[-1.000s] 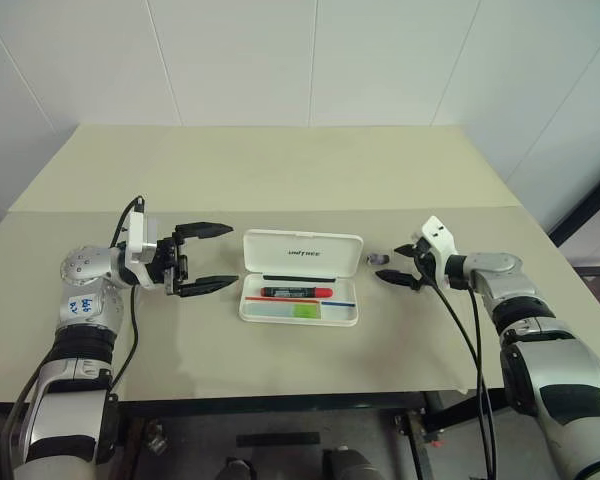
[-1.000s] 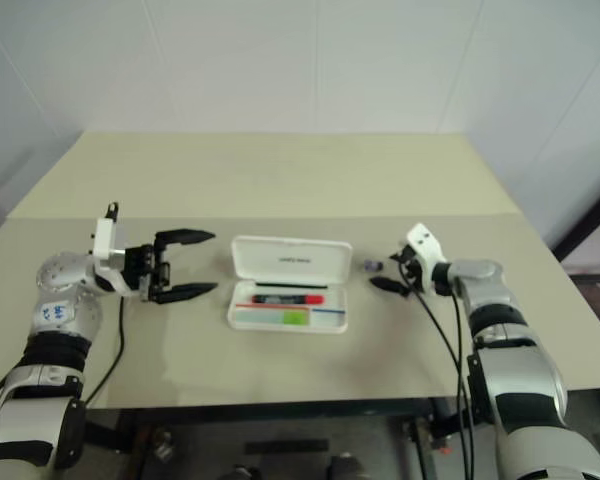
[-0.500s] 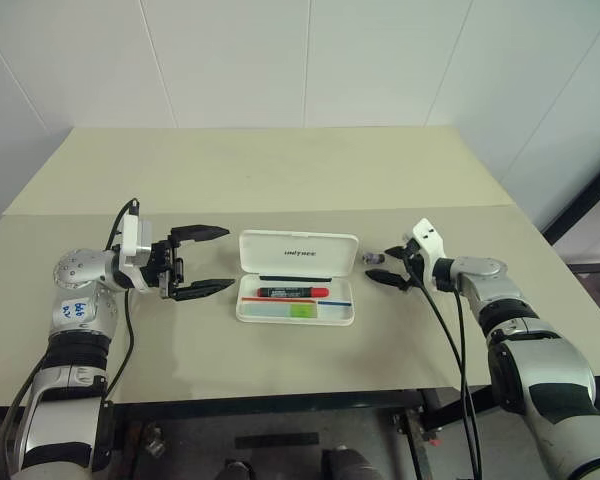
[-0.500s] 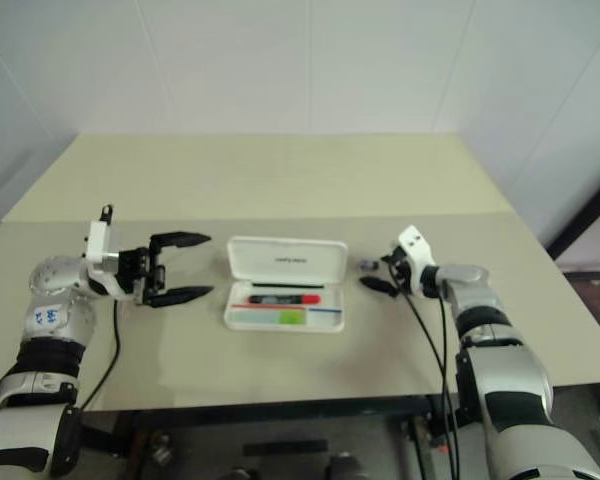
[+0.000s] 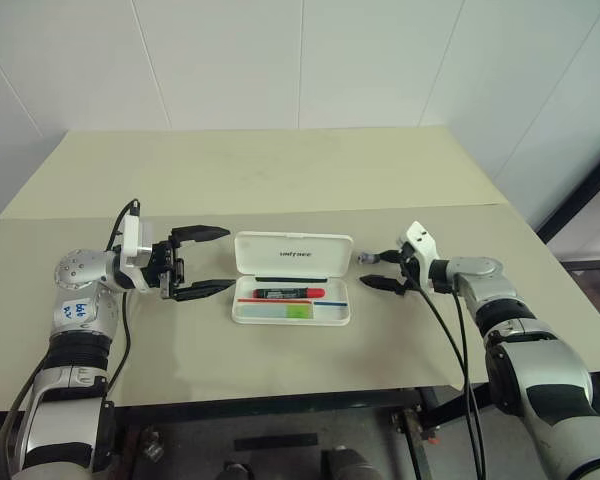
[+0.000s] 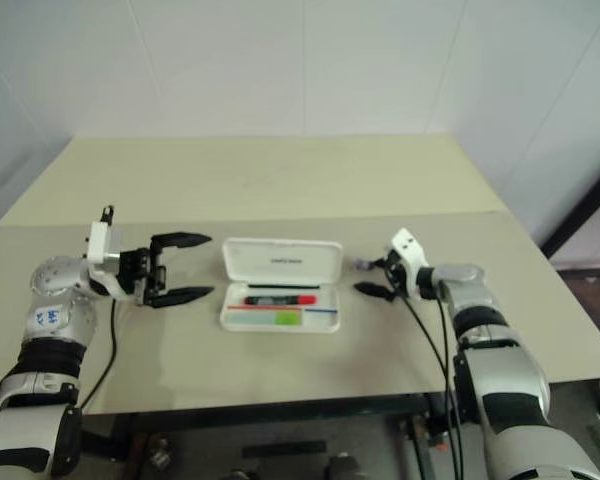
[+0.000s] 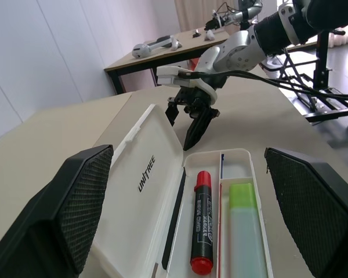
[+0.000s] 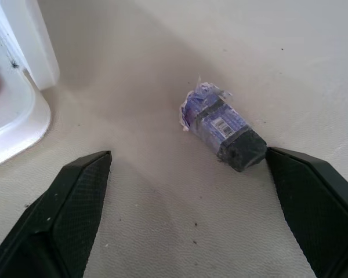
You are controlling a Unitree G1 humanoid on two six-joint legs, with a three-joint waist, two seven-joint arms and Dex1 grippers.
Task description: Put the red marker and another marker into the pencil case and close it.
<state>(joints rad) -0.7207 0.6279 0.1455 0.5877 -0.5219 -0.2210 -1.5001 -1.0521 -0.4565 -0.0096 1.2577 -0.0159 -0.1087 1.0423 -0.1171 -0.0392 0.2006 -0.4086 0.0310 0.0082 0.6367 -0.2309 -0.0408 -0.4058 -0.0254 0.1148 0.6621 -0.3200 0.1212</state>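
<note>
The white pencil case [image 5: 250, 312] lies open at the table's middle, its lid [image 5: 293, 252] tilted up at the back. Inside lie the red marker [image 5: 290, 293], black in the middle with red ends, and in front of it the light-green marker [image 5: 300, 311]. The left wrist view shows the red marker [image 7: 202, 229] and the green marker [image 7: 242, 231] side by side in separate compartments. My left gripper [image 5: 205, 262] hovers open just left of the case, pointing at it. Just right of the case, my right gripper [image 5: 370, 270] is open and low over the table.
A tiny piece [image 8: 220, 130] with a torn purple wrapper and a dark end lies on the table between my right gripper's fingers [image 8: 75, 197], near the case's corner [image 8: 17, 110]. A seam crosses the beige table cover [image 5: 280, 212] behind the case.
My right gripper has edged left toward the case's right end. The head views have shifted a little. My left gripper and the case's contents stay as they were.
</note>
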